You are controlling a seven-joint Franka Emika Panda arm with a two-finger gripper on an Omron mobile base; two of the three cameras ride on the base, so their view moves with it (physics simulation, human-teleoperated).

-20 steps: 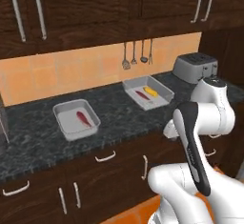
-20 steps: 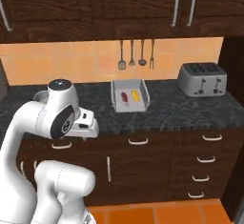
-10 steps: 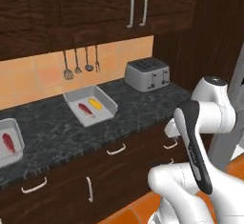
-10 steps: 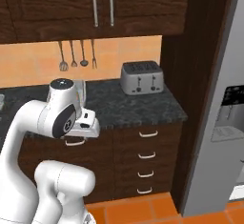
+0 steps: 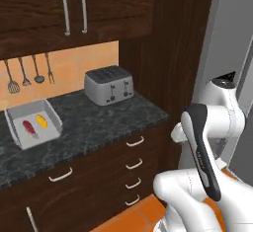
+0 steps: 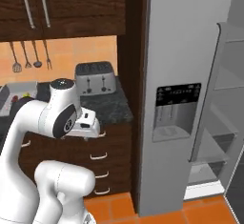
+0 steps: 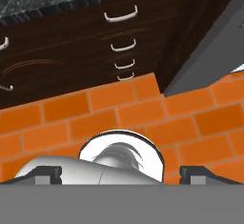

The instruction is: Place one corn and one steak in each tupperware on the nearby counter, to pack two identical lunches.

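Observation:
One light-grey tupperware (image 5: 20, 112) sits on the black marbled counter (image 5: 99, 122) at the far left, holding a red steak (image 5: 28, 127) and a yellow corn (image 5: 42, 121) side by side. The right base view catches the same tupperware (image 6: 5, 99) at its left edge. My gripper (image 7: 121, 174) hangs well to the right of it, in front of the cabinet drawers, pointing down at the floor. Its fingertips (image 7: 47, 173) stand far apart with nothing between them, so it is open. The hand (image 6: 88, 127) shows below the arm's elbow.
A silver toaster (image 5: 108, 85) stands at the counter's right end, with utensils (image 5: 22, 73) hung on the wall behind. A tall grey fridge (image 6: 176, 108) rises beyond the counter, its door (image 6: 224, 99) open. Drawer handles (image 7: 121, 14) and orange tiles (image 7: 143, 108) lie below the hand.
The whole picture has slid left as the base moved right: the tray and toaster shifted left and the fridge came into view. The gripper stays open and empty.

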